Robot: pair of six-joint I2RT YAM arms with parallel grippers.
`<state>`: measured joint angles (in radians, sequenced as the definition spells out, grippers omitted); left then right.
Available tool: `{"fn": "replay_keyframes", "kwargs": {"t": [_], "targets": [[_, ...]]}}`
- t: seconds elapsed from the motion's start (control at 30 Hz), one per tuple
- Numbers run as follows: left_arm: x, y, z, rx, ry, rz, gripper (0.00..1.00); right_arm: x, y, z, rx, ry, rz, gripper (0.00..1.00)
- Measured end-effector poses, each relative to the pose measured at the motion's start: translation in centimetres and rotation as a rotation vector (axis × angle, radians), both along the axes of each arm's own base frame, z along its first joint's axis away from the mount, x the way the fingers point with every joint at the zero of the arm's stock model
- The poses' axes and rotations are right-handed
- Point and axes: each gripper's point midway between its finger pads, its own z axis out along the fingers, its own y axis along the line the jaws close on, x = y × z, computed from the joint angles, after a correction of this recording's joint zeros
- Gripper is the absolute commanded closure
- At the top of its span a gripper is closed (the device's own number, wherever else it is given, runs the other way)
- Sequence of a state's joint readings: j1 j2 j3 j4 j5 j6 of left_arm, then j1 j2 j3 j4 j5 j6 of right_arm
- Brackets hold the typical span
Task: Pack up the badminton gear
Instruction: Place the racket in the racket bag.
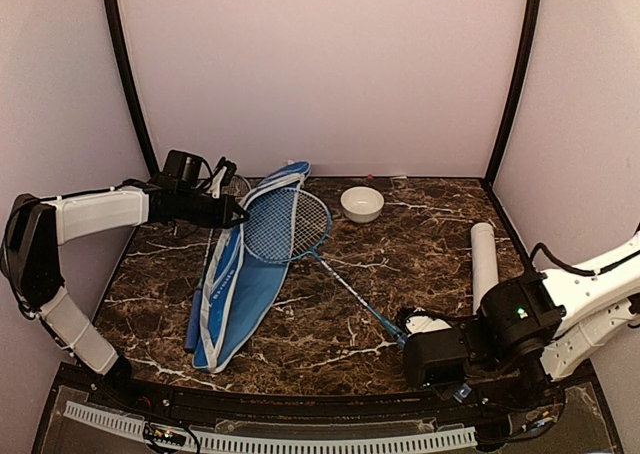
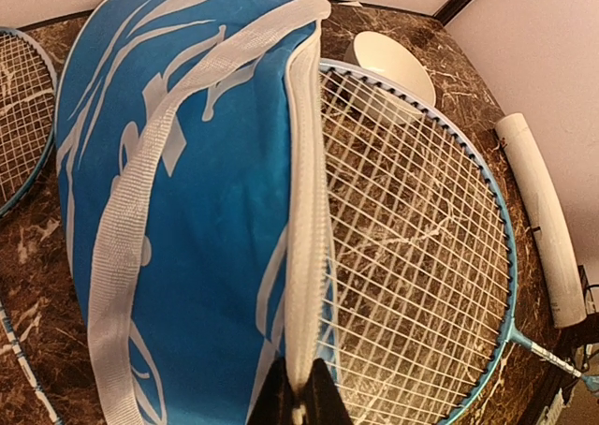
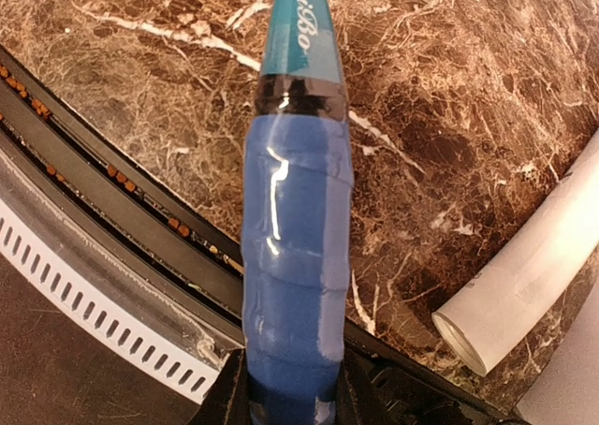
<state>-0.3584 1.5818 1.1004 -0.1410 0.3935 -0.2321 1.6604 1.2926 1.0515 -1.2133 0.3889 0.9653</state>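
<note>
The long blue racket cover lies on the left of the table, its white-trimmed mouth lifted. My left gripper is shut on that white zip trim, fingertips pinching it. One blue-framed racket has its strung head at the cover's open mouth, beside the trim. Its shaft runs to the near right, where my right gripper is shut on the blue handle, jaws either side. A second racket lies left of the cover. The white tube lies at the right.
A small white bowl stands at the back, just beyond the racket head. The tube's open end lies close to the right of the held handle. The table's front rail runs just under the right gripper. Walls enclose the table.
</note>
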Motion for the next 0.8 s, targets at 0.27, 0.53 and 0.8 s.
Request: {"fn": "replay_keyframes", "kwargs": {"t": [0.27,0.53,0.8], "targets": [[-1.3,-2.2,-0.1,0.002,-0.006,-0.060,1.00,2.1,2.2,-1.0,-0.014,-0.011,0.010,1.00],[-2.6,-4.2,-0.1,0.011,-0.013,-0.117,1.00,3.2,4.2,-1.3,0.039,-0.016,0.020,1.00],[-3.6,-5.8,0.0,0.011,-0.030,-0.168,1.00,5.6,7.4,-2.5,0.133,-0.001,-0.023,1.00]]}}
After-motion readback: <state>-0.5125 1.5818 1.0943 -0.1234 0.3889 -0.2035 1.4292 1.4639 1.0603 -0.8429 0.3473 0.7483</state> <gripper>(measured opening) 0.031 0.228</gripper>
